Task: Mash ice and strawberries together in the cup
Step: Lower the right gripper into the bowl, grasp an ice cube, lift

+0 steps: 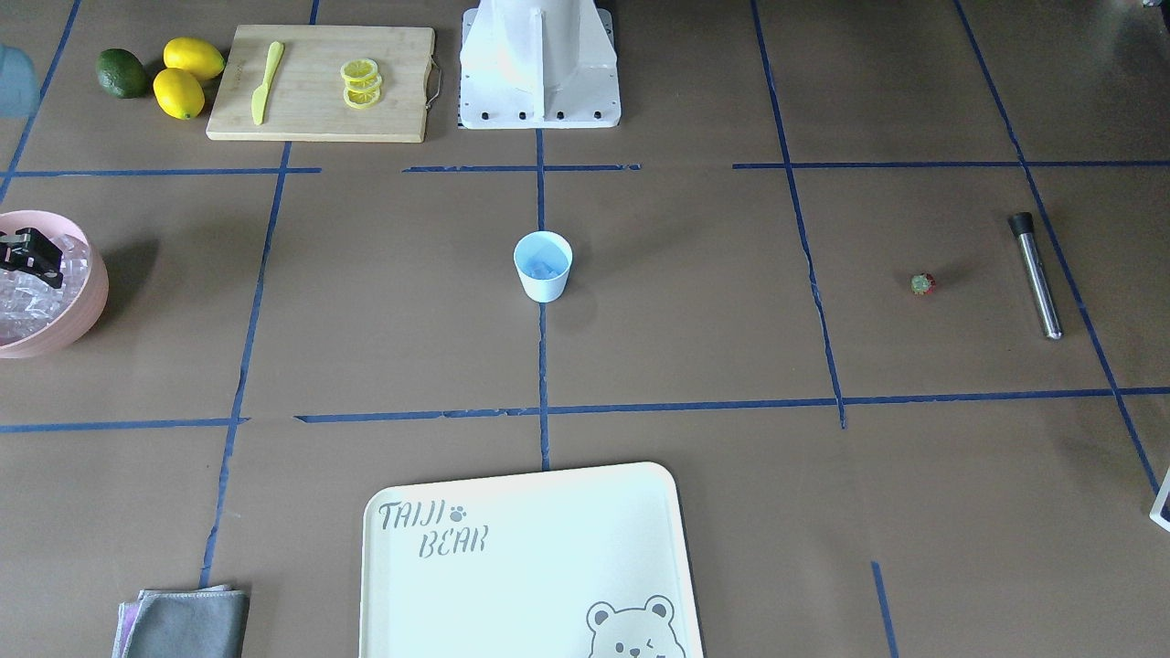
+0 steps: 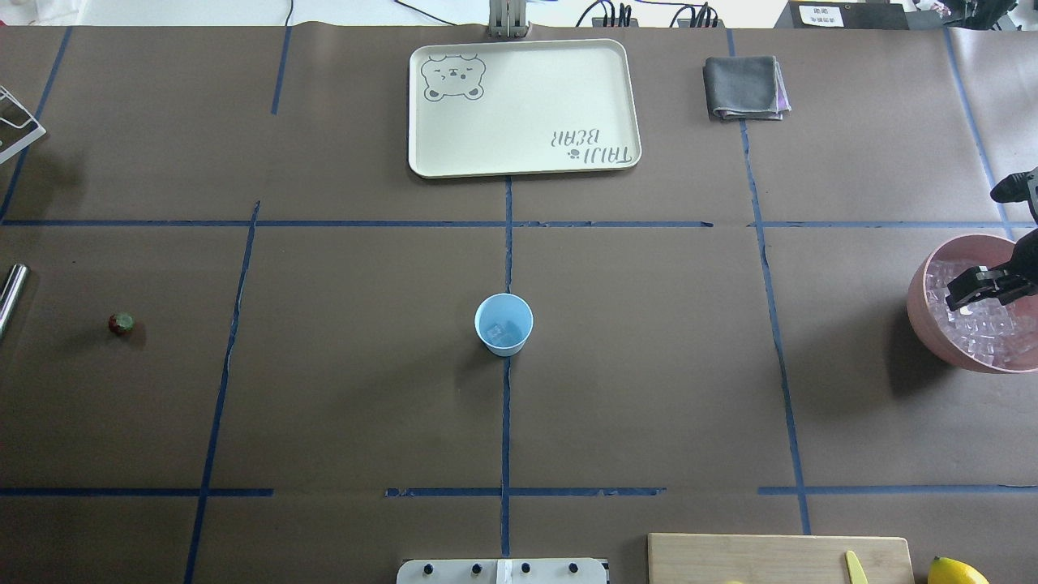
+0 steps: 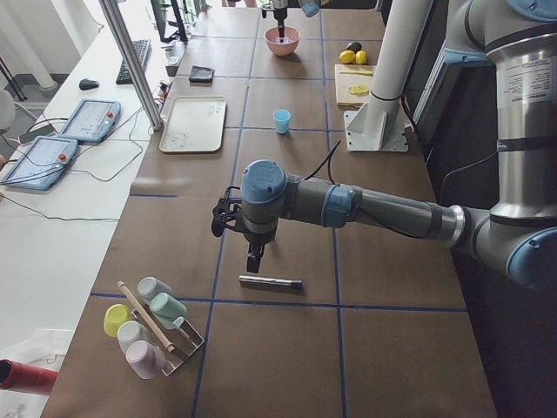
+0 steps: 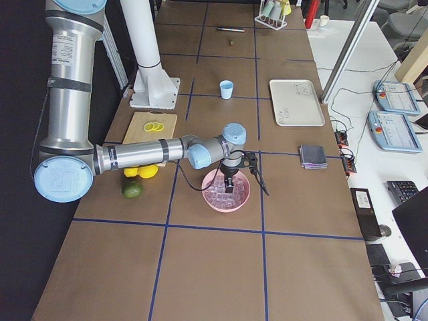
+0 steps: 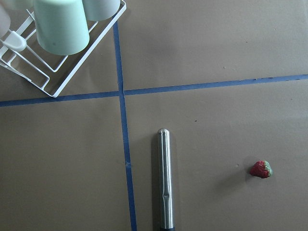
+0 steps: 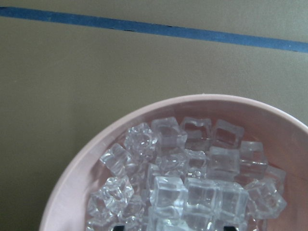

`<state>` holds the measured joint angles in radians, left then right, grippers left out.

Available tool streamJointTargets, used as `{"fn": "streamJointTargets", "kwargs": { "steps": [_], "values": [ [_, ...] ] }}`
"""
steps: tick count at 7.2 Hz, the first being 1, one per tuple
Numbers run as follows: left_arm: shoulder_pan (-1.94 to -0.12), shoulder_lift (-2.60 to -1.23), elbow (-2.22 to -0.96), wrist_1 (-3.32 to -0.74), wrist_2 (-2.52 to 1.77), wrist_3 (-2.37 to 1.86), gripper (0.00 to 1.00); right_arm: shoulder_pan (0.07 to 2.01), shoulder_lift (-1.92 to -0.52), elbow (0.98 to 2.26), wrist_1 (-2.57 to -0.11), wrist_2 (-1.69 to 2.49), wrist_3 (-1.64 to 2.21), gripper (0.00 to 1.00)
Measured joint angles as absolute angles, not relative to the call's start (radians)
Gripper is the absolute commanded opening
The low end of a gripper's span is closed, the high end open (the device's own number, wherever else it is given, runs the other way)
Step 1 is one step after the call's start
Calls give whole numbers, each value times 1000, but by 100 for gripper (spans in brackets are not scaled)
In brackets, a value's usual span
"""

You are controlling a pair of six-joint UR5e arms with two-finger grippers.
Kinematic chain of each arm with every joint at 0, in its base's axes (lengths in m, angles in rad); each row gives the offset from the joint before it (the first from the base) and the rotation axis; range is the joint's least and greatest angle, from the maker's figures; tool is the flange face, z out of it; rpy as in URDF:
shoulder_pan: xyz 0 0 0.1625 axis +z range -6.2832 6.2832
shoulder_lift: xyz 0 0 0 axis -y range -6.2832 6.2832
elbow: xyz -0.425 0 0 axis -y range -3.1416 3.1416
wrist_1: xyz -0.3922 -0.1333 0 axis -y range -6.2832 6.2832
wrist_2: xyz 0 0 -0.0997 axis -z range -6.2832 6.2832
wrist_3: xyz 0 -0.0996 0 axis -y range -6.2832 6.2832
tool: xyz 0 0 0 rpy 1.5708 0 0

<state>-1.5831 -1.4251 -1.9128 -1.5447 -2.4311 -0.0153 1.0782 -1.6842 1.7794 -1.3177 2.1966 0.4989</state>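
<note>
The light blue cup (image 2: 503,324) stands at the table's centre with one clear ice cube (image 2: 496,331) on its bottom. The strawberry (image 1: 923,284) lies far to the robot's left, beside a steel muddler (image 1: 1036,274); both show in the left wrist view, strawberry (image 5: 261,169) right of muddler (image 5: 165,183). My left gripper (image 3: 253,261) hovers above the muddler; I cannot tell its state. My right gripper (image 2: 985,284) dips open into the pink bowl (image 2: 920,300), its tips among the ice (image 6: 192,192).
A cutting board (image 1: 320,82) with lemon slices and a yellow knife, two lemons (image 1: 187,78) and a lime (image 1: 122,73) sit near the base. A cream tray (image 2: 523,105), a grey cloth (image 2: 744,88) and a cup rack (image 5: 62,38) border the work area.
</note>
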Motion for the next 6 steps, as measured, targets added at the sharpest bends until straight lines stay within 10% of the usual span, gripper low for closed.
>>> {"fn": "streamJointTargets", "kwargs": {
  "steps": [4,6],
  "values": [
    [-1583,-1425,-1914,-1545,-2431,-15,100,1065,-1686,1772,-1318,2197,496,61],
    [-1583,-1425,-1916,-1545,-2431,-15,100,1065,-1688,1771,-1317,2197,495,20]
  ]
}}
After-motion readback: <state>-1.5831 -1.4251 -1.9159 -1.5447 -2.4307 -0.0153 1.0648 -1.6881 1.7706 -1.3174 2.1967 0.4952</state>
